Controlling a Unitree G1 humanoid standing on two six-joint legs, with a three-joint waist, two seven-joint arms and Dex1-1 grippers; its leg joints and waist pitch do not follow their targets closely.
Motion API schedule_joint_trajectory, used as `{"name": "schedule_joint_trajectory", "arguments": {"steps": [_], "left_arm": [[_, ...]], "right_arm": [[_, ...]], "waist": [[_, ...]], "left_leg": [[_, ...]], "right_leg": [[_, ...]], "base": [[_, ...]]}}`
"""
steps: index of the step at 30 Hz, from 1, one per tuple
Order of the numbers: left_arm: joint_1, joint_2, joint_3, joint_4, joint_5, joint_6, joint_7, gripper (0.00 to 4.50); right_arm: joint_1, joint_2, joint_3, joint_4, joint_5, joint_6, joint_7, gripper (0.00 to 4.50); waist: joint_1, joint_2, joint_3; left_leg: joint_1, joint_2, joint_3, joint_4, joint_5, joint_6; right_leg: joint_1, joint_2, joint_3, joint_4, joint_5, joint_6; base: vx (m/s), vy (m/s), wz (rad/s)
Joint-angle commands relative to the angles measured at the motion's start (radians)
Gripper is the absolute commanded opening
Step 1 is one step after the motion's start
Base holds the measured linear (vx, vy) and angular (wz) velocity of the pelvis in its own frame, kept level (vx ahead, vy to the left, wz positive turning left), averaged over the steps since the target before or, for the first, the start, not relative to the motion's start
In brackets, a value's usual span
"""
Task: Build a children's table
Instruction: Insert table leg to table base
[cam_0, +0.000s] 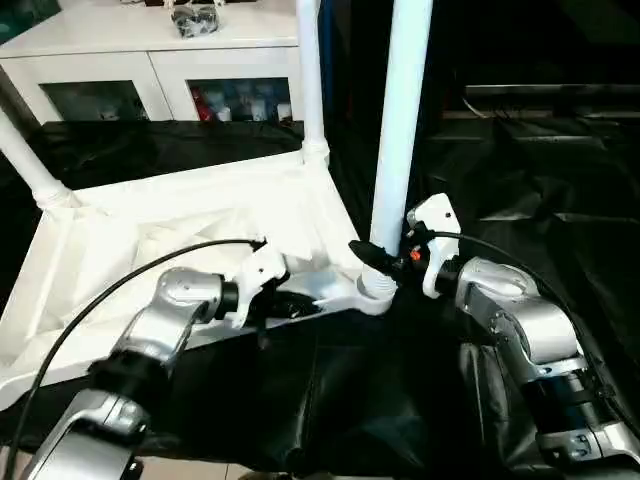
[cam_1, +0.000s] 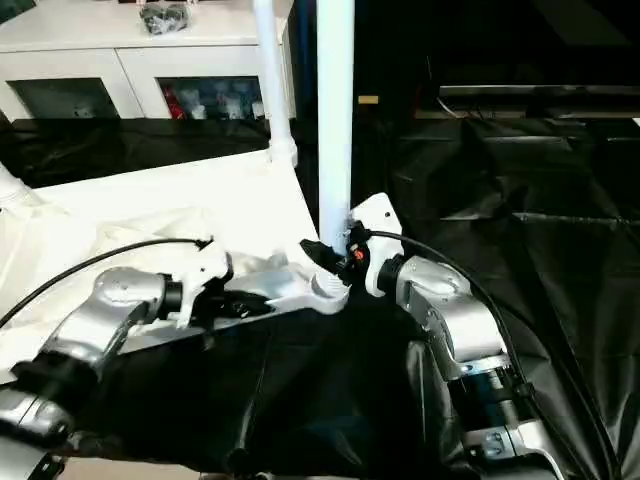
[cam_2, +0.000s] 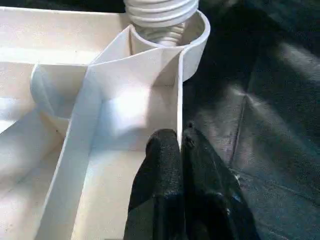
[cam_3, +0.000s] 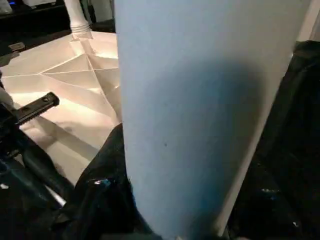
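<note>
So the tabletop (cam_0: 180, 240) is lying upside down, ribs up, on a black sheet (cam_0: 400, 400) that's all wrinkled. Three legs stand up from the corner sockets: a far leg (cam_0: 310, 70), one at the left edge (cam_0: 25, 160), and the near leg (cam_0: 400, 120) right in front. The right claw (cam_0: 372, 262) is wrapped around the bottom of that near leg, just above the threaded socket (cam_2: 162, 20), pinching it. The left claw (cam_2: 180, 145) is pressed together on the tabletop's thin side wall. Behind it all sits a white glass-door cabinet (cam_0: 150, 60) with a dark bundle (cam_0: 195, 20) on top.
</note>
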Motion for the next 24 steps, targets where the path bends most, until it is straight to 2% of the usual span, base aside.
{"name": "schedule_joint_trajectory", "arguments": {"steps": [1,6,11,16,19,24], "left_arm": [[0.004,0.005,0.005,-0.038,-0.019,0.006,-0.010,0.00],[0.006,0.015,0.003,-0.049,-0.007,0.004,0.003,0.00],[0.013,0.039,0.006,-0.069,0.005,0.005,0.006,0.00],[0.043,0.073,0.004,-0.136,-0.013,0.018,-0.038,0.00],[0.046,0.076,0.005,-0.143,-0.016,0.022,-0.038,0.00],[0.042,0.071,0.010,-0.135,-0.012,0.015,-0.010,0.00]], "right_arm": [[0.029,-0.004,0.019,-0.012,0.008,0.024,0.032,1.90],[0.047,-0.008,0.037,-0.049,0.020,0.039,0.055,1.90],[0.056,-0.011,0.040,-0.065,0.020,0.044,0.063,1.90],[0.055,-0.001,0.031,-0.033,0.008,0.014,0.060,1.90],[0.057,0.006,0.027,-0.025,0.012,0.005,0.060,1.90],[0.082,0.014,0.018,-0.008,0.011,-0.024,0.063,1.90]], "waist": [[0.003,-0.015,-0.062],[0.005,-0.015,-0.067],[0.006,-0.014,-0.065],[0.003,-0.013,-0.065],[0.002,-0.011,-0.064],[-0.001,-0.013,-0.064]], "left_leg": [[0.017,0.080,-0.038,-0.082,-0.192,0.047],[0.018,0.079,-0.037,-0.079,-0.152,0.061],[0.017,0.080,-0.038,-0.081,-0.164,0.056],[0.017,0.080,-0.038,-0.082,-0.169,0.053],[0.019,0.079,-0.038,-0.083,-0.177,0.047],[0.018,0.079,-0.038,-0.083,-0.185,0.039]], "right_leg": [[0.044,-0.069,0.044,-0.073,-0.165,-0.262],[0.046,-0.068,0.043,-0.068,-0.101,-0.269],[0.045,-0.067,0.042,-0.069,-0.114,-0.269],[0.045,-0.068,0.042,-0.068,-0.110,-0.274],[0.044,-0.066,0.042,-0.068,-0.113,-0.274],[0.045,-0.067,0.043,-0.068,-0.106,-0.277]], "base": [[0.000,0.000,0.00],[0.000,0.000,0.00],[0.000,0.000,0.00],[0.000,0.000,0.00],[0.000,0.000,0.00],[0.000,0.000,0.00]]}}
